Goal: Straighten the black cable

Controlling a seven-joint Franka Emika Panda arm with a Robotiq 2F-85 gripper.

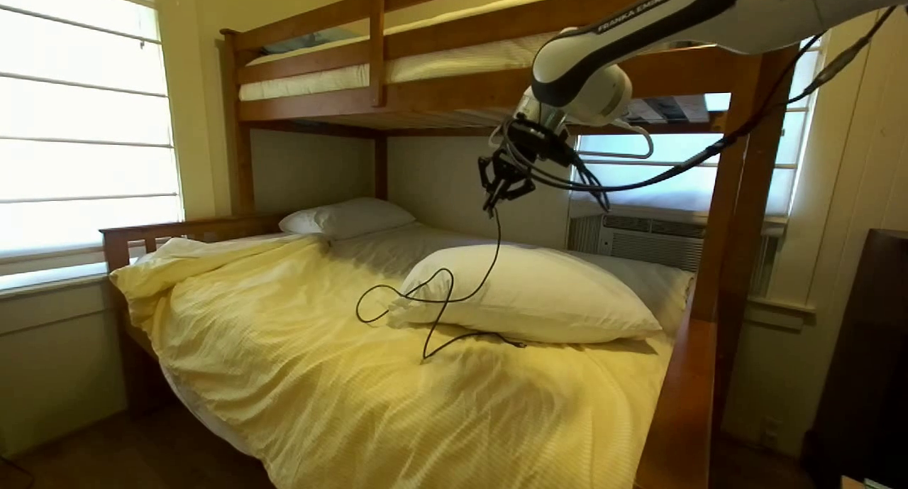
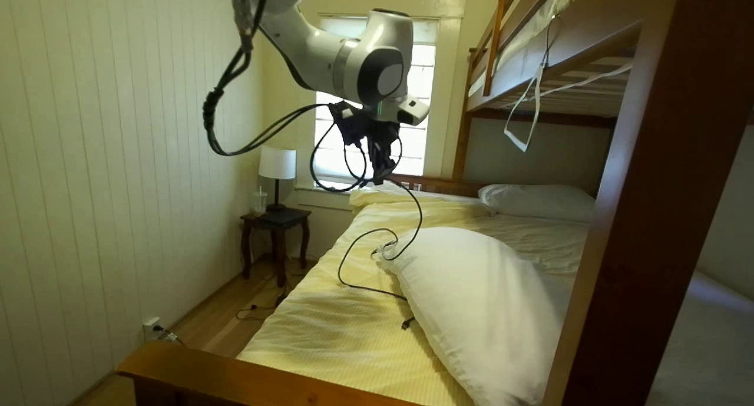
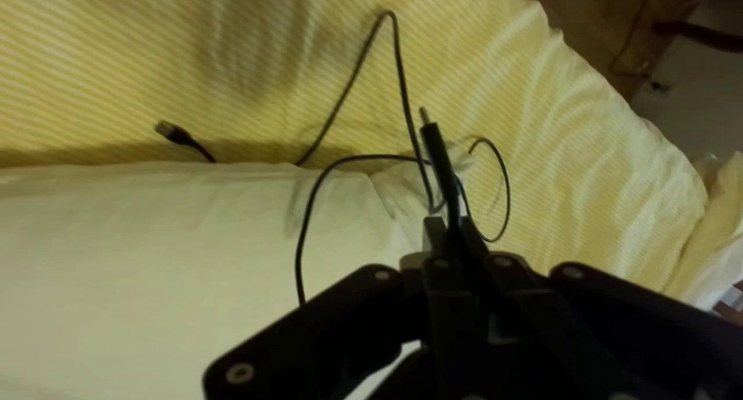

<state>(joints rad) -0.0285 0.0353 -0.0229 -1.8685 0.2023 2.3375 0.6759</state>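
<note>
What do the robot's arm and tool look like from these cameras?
The arm is white with black panels and rounded joint housings; one panel carries pale FRANKA EMIKA lettering. Thick black cables loop alongside it. The tool is black, with angular hinged linkages and, in the wrist view, pale round fastener heads.

In an exterior view: back from long side of bunk (image 1: 454, 91), facing across. In an exterior view: close by end post (image 2: 648, 194), facing lengthwise to window (image 2: 424, 70). Wrist view: near, downward past gripper (image 3: 454, 229) onto pillow (image 3: 145, 272). All share pillow and cable (image 3: 400, 75).
</note>
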